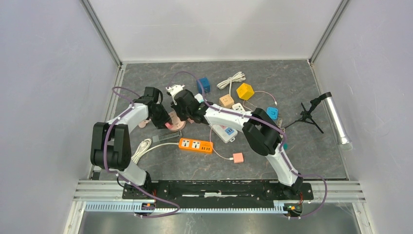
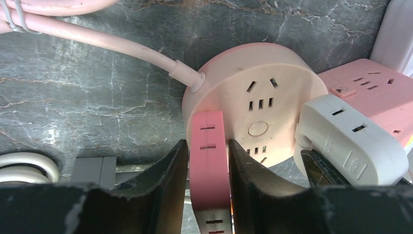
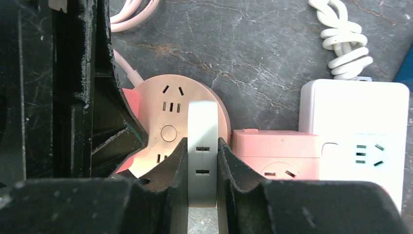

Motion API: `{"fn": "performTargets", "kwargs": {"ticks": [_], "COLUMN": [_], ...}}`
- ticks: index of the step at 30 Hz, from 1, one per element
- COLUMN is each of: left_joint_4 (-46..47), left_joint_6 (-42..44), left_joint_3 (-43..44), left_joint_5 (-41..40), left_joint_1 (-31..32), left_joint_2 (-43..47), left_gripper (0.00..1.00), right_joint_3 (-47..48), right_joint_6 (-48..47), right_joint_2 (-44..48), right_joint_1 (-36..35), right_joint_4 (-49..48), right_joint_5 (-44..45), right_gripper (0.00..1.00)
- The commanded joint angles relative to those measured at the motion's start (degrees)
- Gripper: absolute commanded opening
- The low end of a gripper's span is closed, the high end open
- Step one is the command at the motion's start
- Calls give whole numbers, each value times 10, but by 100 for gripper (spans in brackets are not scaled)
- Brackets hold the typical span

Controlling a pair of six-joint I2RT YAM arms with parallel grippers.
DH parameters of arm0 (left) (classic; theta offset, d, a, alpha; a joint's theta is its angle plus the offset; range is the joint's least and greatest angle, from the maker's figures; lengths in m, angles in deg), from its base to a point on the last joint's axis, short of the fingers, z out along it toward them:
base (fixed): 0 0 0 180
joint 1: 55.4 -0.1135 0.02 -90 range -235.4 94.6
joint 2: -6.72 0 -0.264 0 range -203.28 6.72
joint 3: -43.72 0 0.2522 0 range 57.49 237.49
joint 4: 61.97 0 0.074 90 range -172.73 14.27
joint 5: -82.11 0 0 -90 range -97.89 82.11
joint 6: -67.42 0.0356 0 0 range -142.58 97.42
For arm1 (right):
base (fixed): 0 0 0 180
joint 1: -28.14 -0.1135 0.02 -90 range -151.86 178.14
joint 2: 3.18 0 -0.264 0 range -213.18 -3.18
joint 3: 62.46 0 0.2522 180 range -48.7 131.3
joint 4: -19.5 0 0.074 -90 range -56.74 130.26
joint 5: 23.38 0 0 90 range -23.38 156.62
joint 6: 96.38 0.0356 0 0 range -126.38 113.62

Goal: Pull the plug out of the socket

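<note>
Both grippers at plugs seated in one round socket.
Left gripper (image 2: 208,148) has its jaws part open at the narrow sides of the pink plug (image 2: 208,124); right gripper (image 3: 202,144) is closed on the white plug (image 3: 202,117) just beside it. Both plugs stand out from the face of the round socket (image 2: 253,73), which lies flat on the table (image 1: 302,146) between the two wrists. Judged: the pull must run along the plug's axis, straight off that face, one arm steadying.

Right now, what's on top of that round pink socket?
A pink plug between the left gripper's jaws and a white plug in the right gripper sit on the socket, their pins hidden.
</note>
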Motion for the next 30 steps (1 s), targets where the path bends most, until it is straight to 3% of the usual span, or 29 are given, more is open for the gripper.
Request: {"fn": "performTargets", "kwargs": {"ticks": [1,7,12,17,20,22,27,30], "left_joint_4": [-20,-18,-14,-6,2,3,-4,-14], "left_joint_6": [4,2,-5,-11,-14,-15,-15,-20], "left_joint_3": [-31,-15,12,22,19,18,12,5], "left_joint_5": [-70,-57,-43,-10,3,5,-6,-23], "left_joint_1": [1,1,1,1,1,1,1,1], "left_joint_2": [-48,-51,-58,-74,-78,-79,-81,-77], "left_gripper": [42,43,51,58,60,61,58,57], "right_joint_3": [41,29,11,7,6,2,13,16], "right_joint_6": [-52,-37,-7,-1,7,12,30,50], "right_joint_2": [29,22,16,17,10,5,-9,-15], "right_joint_1": [-6,-8,-7,-5,3,7,8,8], "right_joint_4": [-2,-12,-29,-32,-26,-27,-28,-40], "right_joint_5": [34,-10,-49,-47,-49,-58,-95,-138], "right_gripper": [0,0,0,19,22,20,0,0]}}
